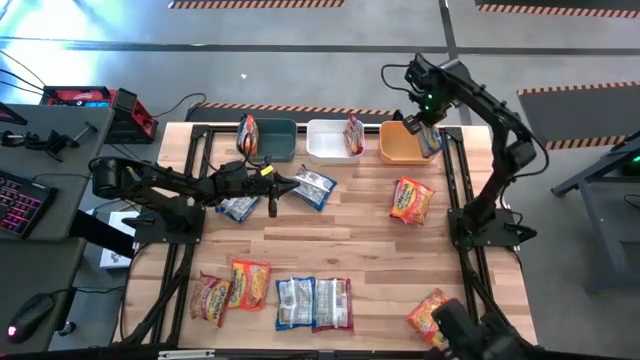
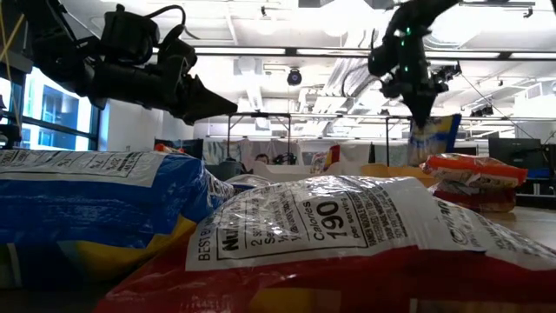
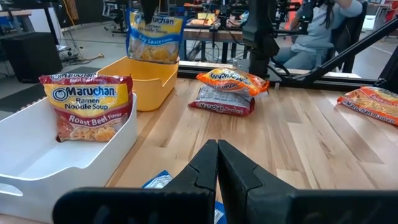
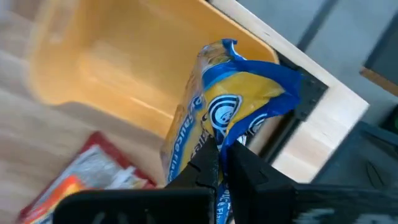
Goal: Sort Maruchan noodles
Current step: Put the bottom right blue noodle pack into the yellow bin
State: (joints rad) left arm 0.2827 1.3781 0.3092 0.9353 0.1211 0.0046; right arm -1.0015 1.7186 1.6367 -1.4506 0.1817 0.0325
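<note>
Maruchan noodle packets lie about the wooden table (image 1: 360,240). My right gripper (image 1: 425,125) is shut on a yellow-blue packet (image 4: 217,112) that hangs over the right end of the orange bin (image 1: 400,145). A maroon-white packet (image 3: 87,106) leans against the wall of the white bin (image 1: 325,140), and an orange-red one (image 1: 247,135) stands in the dark-blue bin (image 1: 275,140). My left gripper (image 3: 217,158) hovers shut at mid table over blue-white packets (image 1: 313,187), touching nothing. My right gripper pinches the yellow-blue packet's crinkled top end (image 4: 214,134) between its two fingers. The fingers come from above, pointing down. The packet hangs upright below them (image 3: 149,37), its lower end at the orange bin's rim; whether it touches the bin I cannot tell.
An orange-red packet and a red-silver one lie stacked right of centre. Several more packets (image 1: 295,303) lie in a row along the near edge, one (image 1: 430,312) at the near right corner. The three bins line the far edge. A person (image 3: 323,25) sits beyond the table.
</note>
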